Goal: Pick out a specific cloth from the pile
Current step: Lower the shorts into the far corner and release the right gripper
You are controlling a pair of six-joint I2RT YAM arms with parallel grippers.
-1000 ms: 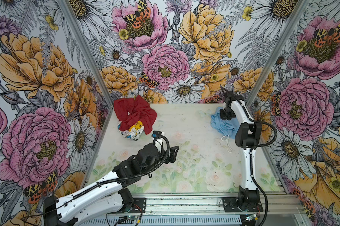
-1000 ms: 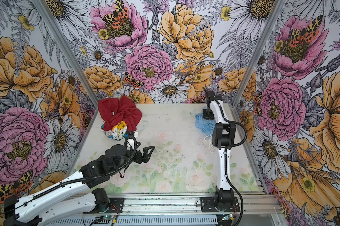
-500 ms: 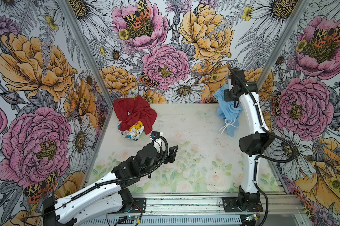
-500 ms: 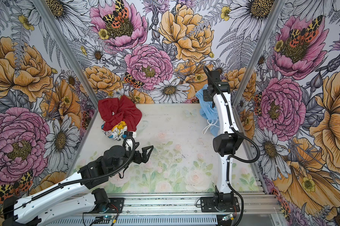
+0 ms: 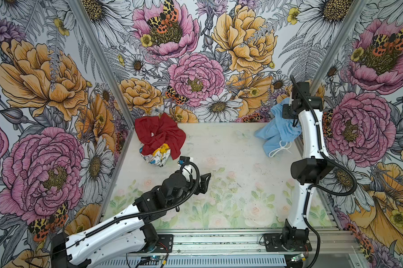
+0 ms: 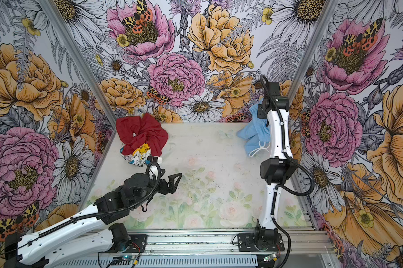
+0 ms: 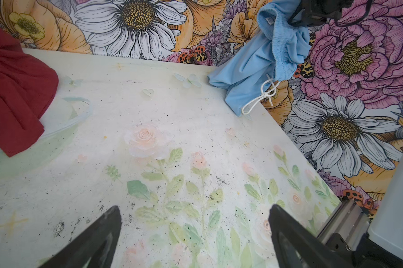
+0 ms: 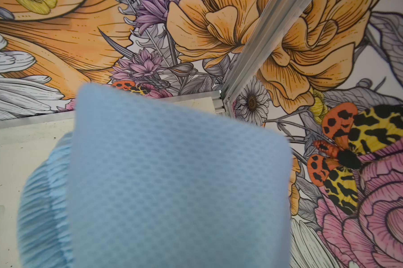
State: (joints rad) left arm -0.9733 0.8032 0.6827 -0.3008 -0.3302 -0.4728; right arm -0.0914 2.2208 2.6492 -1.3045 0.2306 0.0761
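Blue cloth [image 5: 273, 132] — far-right table [image 5: 219, 162] corner

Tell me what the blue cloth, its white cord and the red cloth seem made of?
Blue cloth: probably a light synthetic knit, matte; a fine honeycomb mesh shows up close, plus a gathered elastic band. White cord: likely braided string, tied in a knot. Red cloth: soft, matte, finely textured fabric falling in loose folds, perhaps cotton; the fibre cannot be told.
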